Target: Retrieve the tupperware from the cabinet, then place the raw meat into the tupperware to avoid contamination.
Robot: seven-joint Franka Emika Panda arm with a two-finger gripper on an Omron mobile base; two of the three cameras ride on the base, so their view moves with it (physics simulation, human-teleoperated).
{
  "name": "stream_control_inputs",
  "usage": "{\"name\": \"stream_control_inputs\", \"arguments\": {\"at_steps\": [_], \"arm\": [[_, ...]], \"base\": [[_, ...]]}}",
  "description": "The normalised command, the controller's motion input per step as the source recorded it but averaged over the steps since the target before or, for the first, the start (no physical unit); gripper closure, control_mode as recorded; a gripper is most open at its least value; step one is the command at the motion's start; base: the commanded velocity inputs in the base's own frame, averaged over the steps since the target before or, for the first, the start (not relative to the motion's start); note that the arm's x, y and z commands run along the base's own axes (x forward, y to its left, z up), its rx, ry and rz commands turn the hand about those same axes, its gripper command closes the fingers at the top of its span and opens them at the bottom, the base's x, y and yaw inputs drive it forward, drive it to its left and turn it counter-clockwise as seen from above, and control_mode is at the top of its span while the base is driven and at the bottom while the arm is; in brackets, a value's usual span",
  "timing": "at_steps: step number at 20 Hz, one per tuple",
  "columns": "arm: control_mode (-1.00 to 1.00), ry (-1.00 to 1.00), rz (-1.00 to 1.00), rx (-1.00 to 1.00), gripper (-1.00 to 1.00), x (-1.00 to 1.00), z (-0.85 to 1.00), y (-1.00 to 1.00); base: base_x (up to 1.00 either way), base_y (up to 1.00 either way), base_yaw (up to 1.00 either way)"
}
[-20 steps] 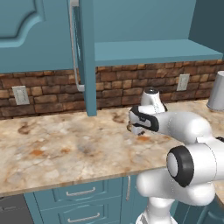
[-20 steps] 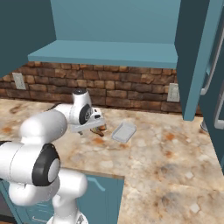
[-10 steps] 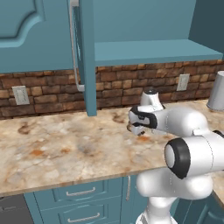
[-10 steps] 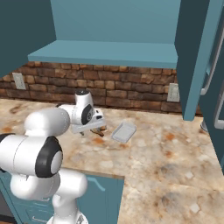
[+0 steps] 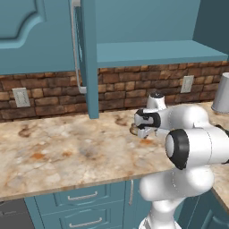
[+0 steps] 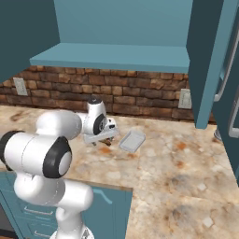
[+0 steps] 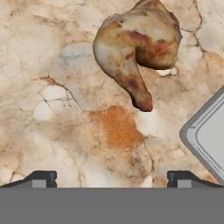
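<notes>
The raw meat (image 7: 138, 48), a curled brown-and-tan drumstick, lies on the marble counter just ahead of my gripper (image 7: 111, 179). The gripper is open, its two dark fingertips (image 7: 41, 178) wide apart with nothing between them. In the left base view the gripper (image 5: 139, 130) hangs low over the counter beside the meat (image 5: 133, 130). The tupperware (image 6: 132, 140), a shallow translucent grey tray, rests empty on the counter just right of the gripper (image 6: 101, 139); its corner (image 7: 205, 140) shows at the right edge of the hand view. The teal cabinet (image 5: 152, 51) stands open above.
The open cabinet door (image 5: 87, 58) with its silver bar handle hangs over the counter's back left; another door (image 6: 212, 60) stands open at the right. A grey metal cylinder (image 5: 221, 91) stands at the far right. Teal drawers (image 5: 82, 197) run below the counter's front edge.
The hand has stayed low beside the meat, dropping slightly. The arm's elbow has risen. Meat and tupperware lie where they were.
</notes>
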Motion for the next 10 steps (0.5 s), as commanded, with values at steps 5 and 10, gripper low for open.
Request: {"name": "stream_control_inputs", "arguments": {"at_steps": [5, 10], "arm": [[-1.00, -0.03, 0.00, 0.00, -1.00, 0.32, -0.14, -0.02], [-1.00, -0.02, 0.00, 0.00, -1.00, 0.29, -0.16, 0.00]], "base": [[0.00, 0.00, 0.00], [0.00, 0.00, 0.00]]}}
